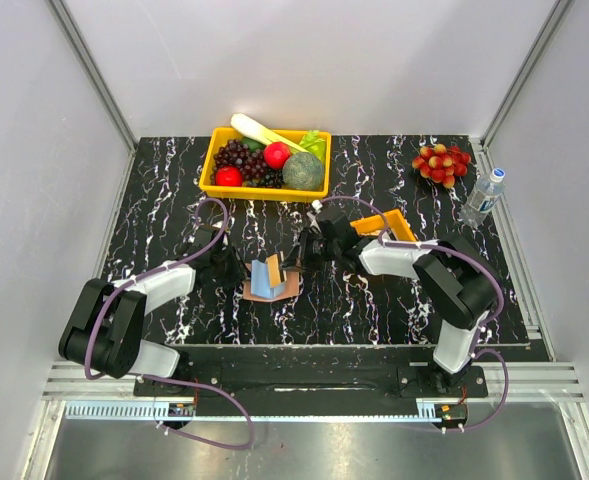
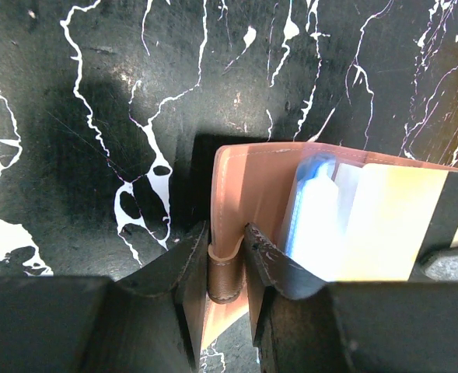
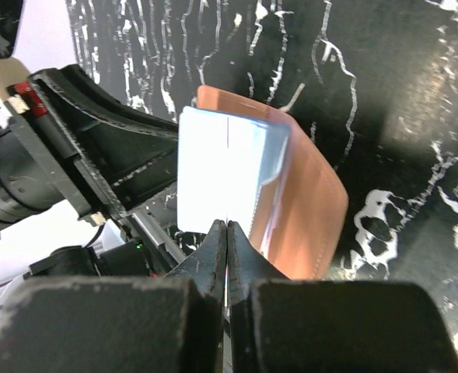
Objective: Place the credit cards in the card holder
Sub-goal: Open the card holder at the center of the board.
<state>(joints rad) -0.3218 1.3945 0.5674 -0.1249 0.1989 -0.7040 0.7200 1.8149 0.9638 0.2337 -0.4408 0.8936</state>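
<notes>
– One credit card (image 2: 388, 225) was all that could be counted?
– Only one was made out, beige with a dark stripe. It was pinched by the right gripper (image 3: 226, 230), whose fingers were pressed together on its edge, and it was held against the pale inner slots (image 2: 314, 217) of the card holder (image 2: 252, 179). Whether its edge was already seated in a slot could not be told.
– And the holder itself?
– It was propped open near the middle of the black marbled table (image 1: 154, 240). Its snap tab (image 2: 225, 276) was caught in the left gripper (image 2: 227, 237). The fingers were set slightly apart, and the tab appeared to be squeezed from both sides.
– So the task was judged unfinished?
– Yes, the insertion was judged under way, not completed. Whether other cards were already lodged in the slots could not be told. The orange tray (image 1: 399, 222) was largely hidden behind the right arm, so its contents were not seen.
– Other containers?
– The yellow bin (image 1: 259, 194) at the far side was filled with dark grapes (image 1: 236, 156), a red apple (image 1: 277, 155) and other produce; no cards were seen in it
</notes>
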